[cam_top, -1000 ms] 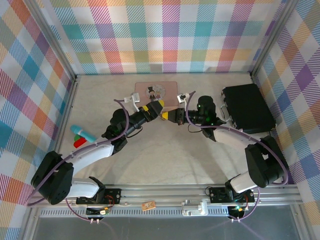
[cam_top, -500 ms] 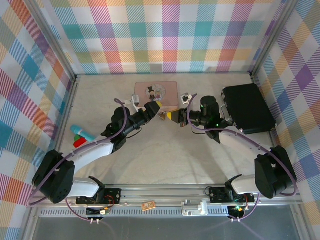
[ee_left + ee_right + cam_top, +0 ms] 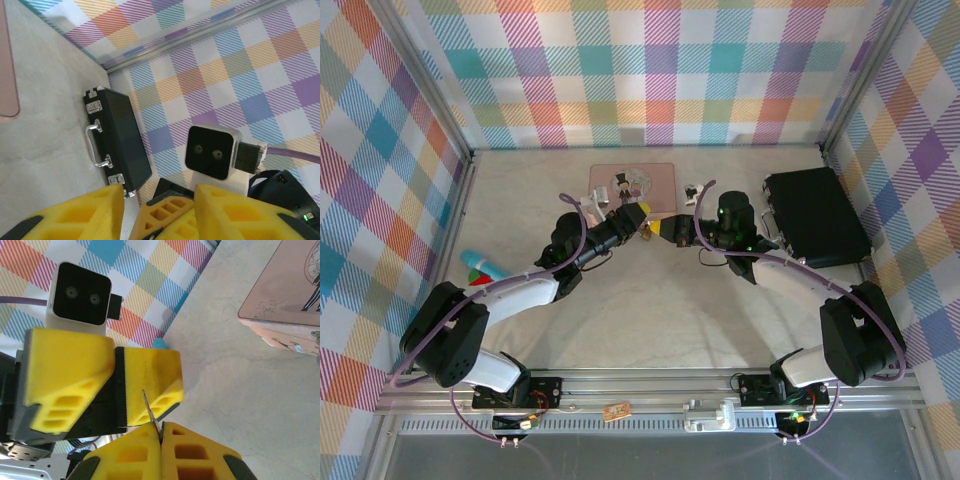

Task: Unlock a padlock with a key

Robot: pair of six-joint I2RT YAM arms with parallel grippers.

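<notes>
The thin, stiff, likely slippery key (image 3: 150, 407) is pinched at one end by the right gripper (image 3: 161, 429); the left gripper (image 3: 159, 192) is seen parted.

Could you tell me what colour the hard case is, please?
The case is black with silver latches, clearest in the left wrist view.

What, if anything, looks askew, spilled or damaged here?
Nothing stands out. The right gripper pinches the key, which sticks out at a slant towards the left gripper. The pink tin and the black case lie flat on the table, with no spill or damage visible.
</notes>
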